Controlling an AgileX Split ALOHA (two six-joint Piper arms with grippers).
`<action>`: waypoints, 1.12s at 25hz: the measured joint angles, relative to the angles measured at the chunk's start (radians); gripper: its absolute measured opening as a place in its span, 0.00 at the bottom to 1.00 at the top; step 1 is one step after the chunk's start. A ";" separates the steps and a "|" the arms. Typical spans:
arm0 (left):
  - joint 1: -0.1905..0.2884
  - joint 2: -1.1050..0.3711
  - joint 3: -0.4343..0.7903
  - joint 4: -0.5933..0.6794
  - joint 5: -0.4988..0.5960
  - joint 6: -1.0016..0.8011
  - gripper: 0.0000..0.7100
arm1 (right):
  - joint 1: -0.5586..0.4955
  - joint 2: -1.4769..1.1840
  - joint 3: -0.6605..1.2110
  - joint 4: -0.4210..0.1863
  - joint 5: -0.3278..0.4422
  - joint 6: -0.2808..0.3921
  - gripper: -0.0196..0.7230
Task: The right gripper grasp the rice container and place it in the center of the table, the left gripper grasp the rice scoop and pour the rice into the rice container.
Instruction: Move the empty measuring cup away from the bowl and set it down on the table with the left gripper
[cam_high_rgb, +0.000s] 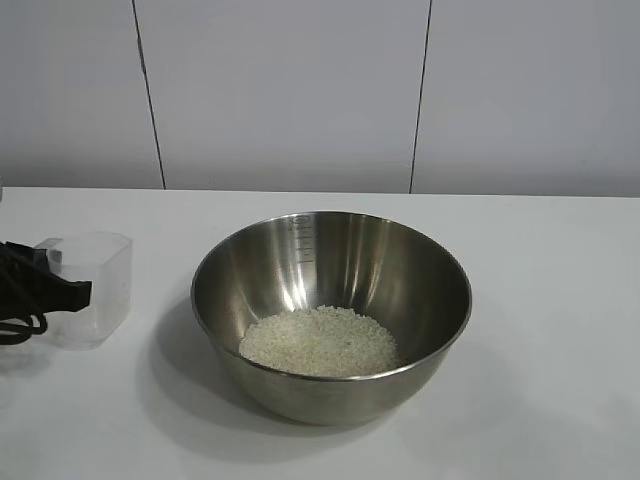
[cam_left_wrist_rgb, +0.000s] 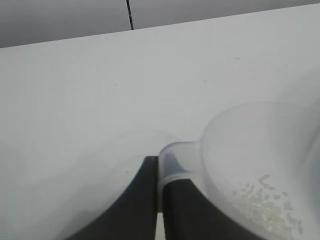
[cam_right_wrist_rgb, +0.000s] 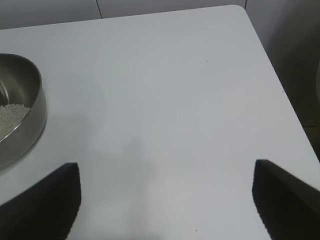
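Stainless steel catches the light on the rice container (cam_high_rgb: 331, 315), a wide round bowl that sits on the white table (cam_high_rgb: 540, 300) near its middle, upright, with measure marks engraved on its inner wall. A loose heap of rice (cam_high_rgb: 319, 342) lies on its floor, toward the near side in the exterior view.

At the left edge of that view the left claw (cam_high_rgb: 70, 292) reaches in, black, with cables looping beside it. Its two fingers are pressed together on the small tab handle at the rim of the rice scoop (cam_high_rgb: 92, 288), a translucent plastic cup that stands upright, beside the bowl and apart from it. Whether the cup's base touches the table I cannot tell. From the left wrist view the closed fingers (cam_left_wrist_rgb: 142, 200) pinch the tab, and a few grains of rice cling inside the rice scoop (cam_left_wrist_rgb: 260, 165) near its bottom.

The right claw (cam_right_wrist_rgb: 165, 200) is seen only in its own wrist view: its fingers (cam_right_wrist_rgb: 47, 205) stand wide apart above bare table, holding nothing, with the bowl's rim (cam_right_wrist_rgb: 37, 107) off to one side, well clear of them.
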 joint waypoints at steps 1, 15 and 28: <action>0.000 0.007 0.000 0.000 0.000 0.000 0.01 | 0.000 0.000 0.000 0.000 0.000 0.000 0.89; 0.000 0.018 0.076 0.000 -0.003 -0.019 0.62 | 0.000 0.000 0.000 0.000 0.000 0.000 0.89; 0.000 -0.090 0.278 0.000 -0.004 -0.038 0.83 | 0.000 0.000 0.000 0.000 -0.001 0.000 0.89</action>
